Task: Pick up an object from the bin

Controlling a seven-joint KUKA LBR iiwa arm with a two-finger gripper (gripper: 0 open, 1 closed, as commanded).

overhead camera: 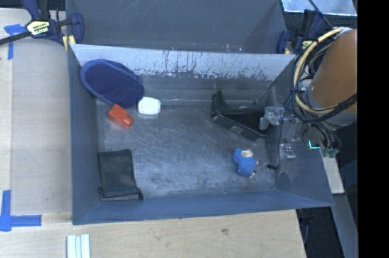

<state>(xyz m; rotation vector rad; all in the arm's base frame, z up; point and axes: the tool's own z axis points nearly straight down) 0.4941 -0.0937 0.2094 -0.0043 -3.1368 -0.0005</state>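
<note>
Much of the gripper [276, 158] was lost against the dark right-hand wall of the bin [182, 199], among metal parts & cables under the arm's orange cover [340, 74]. Whether it was open or closed could not be told, & nothing could be seen held in it. The cover was cut off at the view's right. A black angled piece [234, 118] at the back right of the floor was hard to identify, w/ its right end running in behind the wrist hardware.

The gripper hung low over the floor's front right, just beside a small blue lump [245, 163] w/ a pale patch on top, the thing nearest to it. Contact btwn the two could not be made out.

At back left a blue oval pad [112, 83] lay in the corner, partly up the wall. A white block [149, 106] & an orange block [120, 116] sat close together just in front of it. A flat black rectangle [118, 174] lay at front left, near both the left & front walls.

The scuffed middle of the floor gave open room btwn the small blue lump & the left-hand things. The lump stood clear of the front wall, w/ the black angled piece near behind it & the gripper on its right.
</note>
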